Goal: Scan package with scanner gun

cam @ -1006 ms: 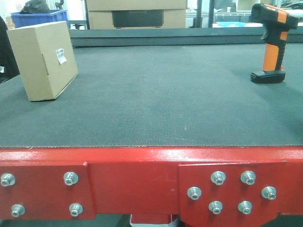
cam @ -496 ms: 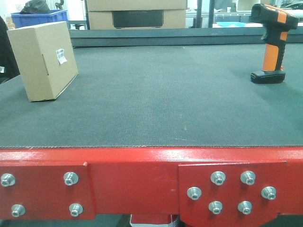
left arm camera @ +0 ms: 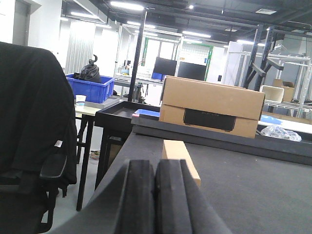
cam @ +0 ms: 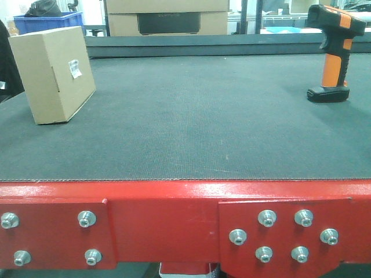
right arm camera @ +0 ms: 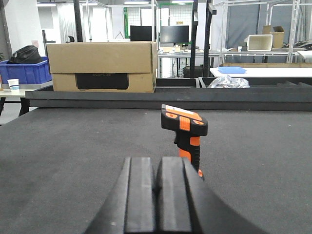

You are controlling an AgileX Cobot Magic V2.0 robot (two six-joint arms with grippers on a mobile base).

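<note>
Dark grey matting (cam: 191, 116) covers the red-framed bench in front of you, with warehouse racking behind. Your target, the small plain brown cardboard package (cam: 51, 74), stands at the far left of the mat with its white barcode label (cam: 75, 68) on the side turned toward the centre. The pistol-shaped scanner gun (cam: 333, 53), black at head and base with an orange handle, stands upright on its base at the far right, well apart from the box. A wider cardboard box with a dark panel (cam: 167, 18) sits behind the mat; leave it alone.

Your left gripper (left arm camera: 155, 195) has its pads pressed together with nothing between them, and the package edge (left arm camera: 181, 158) lies just ahead. Your right gripper (right arm camera: 157, 195) is likewise clenched and empty, facing the scanner (right arm camera: 184, 134).

Neither object is held yet. If you drive the right jaws in while clenched, you will likely topple the upright scanner. Grip the package over its label and the scan probably fails.
</note>
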